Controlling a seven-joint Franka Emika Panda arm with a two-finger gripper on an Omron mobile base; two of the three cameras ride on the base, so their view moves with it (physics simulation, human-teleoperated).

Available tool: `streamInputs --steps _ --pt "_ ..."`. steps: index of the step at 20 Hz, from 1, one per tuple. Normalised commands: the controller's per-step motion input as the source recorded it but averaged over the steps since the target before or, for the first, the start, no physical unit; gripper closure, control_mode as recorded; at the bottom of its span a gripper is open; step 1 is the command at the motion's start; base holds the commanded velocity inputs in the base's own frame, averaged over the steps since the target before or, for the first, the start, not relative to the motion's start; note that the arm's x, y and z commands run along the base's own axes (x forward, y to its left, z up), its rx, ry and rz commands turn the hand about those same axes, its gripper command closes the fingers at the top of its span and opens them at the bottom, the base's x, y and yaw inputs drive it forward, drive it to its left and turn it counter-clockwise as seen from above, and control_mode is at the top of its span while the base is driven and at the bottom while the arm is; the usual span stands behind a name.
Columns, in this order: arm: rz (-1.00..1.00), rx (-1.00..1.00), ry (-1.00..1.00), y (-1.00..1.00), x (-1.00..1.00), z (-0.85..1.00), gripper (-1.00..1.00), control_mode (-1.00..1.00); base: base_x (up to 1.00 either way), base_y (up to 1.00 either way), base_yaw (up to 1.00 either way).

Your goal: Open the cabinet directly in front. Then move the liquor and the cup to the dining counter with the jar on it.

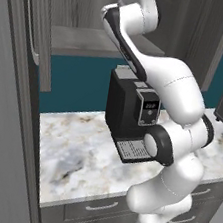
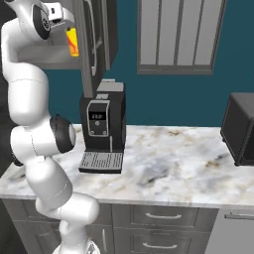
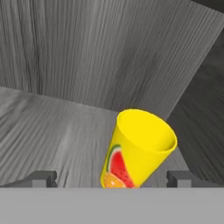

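Left base view: white jointed arm (image 1: 174,143) nearest, rising from the low grey drawers (image 1: 94,207) past a black coffee machine (image 1: 130,116) into the opened grey wood-grain wall cabinet (image 1: 68,39), doors swung wide for access.

Right base view: reaching up beside the open door, small bright yellow cup (image 2: 72,40) on the shelf.

Hand view: two-finger gripper (image 3: 111,178) spread wide, tips either side of the cup's base, apparently lined up to grasp; nothing held.
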Motion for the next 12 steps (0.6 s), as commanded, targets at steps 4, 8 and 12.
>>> streamInputs --steps 4,8,12 --pt "0.0 0.0 0.04 0.0 0.26 0.0 -1.0 -1.0 0.0 0.0 0.0" --pt "0.0 0.0 0.08 0.0 0.3 0.0 -1.0 -1.0 0.0 0.0 0.0" --pt "-0.01 0.0 0.11 0.0 0.35 0.0 -1.0 -1.0 0.0 0.0 0.0"
